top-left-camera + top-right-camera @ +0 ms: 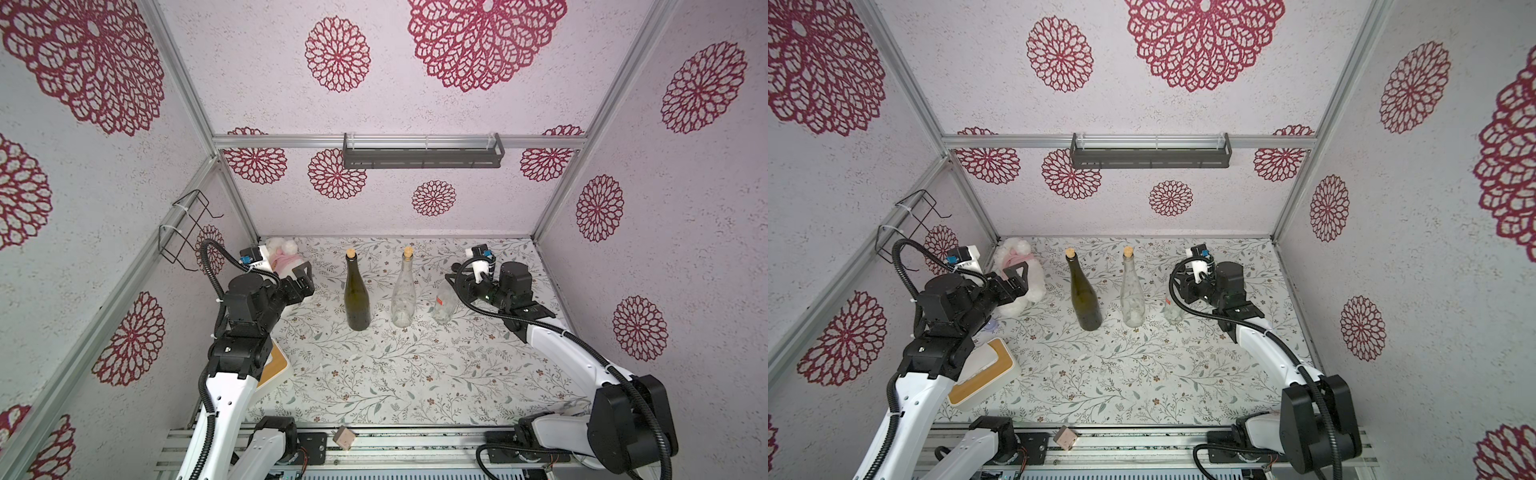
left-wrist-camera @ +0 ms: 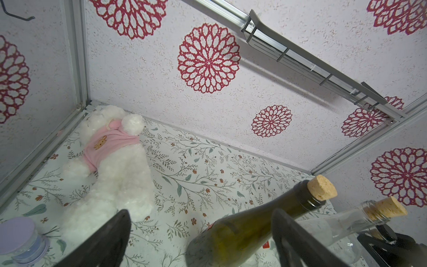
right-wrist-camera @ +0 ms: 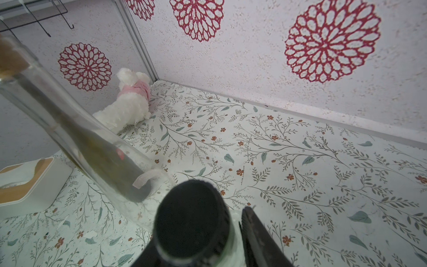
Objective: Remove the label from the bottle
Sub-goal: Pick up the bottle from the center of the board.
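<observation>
- top views, both: small bottle (image 1: 444, 307) with red label (image 1: 440, 300) stands right of clear bottle (image 1: 404, 297), right gripper (image 1: 453, 289) at it; left gripper (image 1: 305, 281) far left.
- left wrist: jaws spread wide, empty.
- right wrist alone shows jaws flanking the black cap (image 3: 191, 219); whether they grip, cannot tell. glass looks stiff, slick, breakable: hold the body, peel from a label corner.

Sm. clear btl (image 1: 444, 308) w/ red label (image 1: 440, 298)

Both arms (image 1: 226, 399) white links, blk joints, blk ribbed cables (image 1: 208, 270).
</observation>
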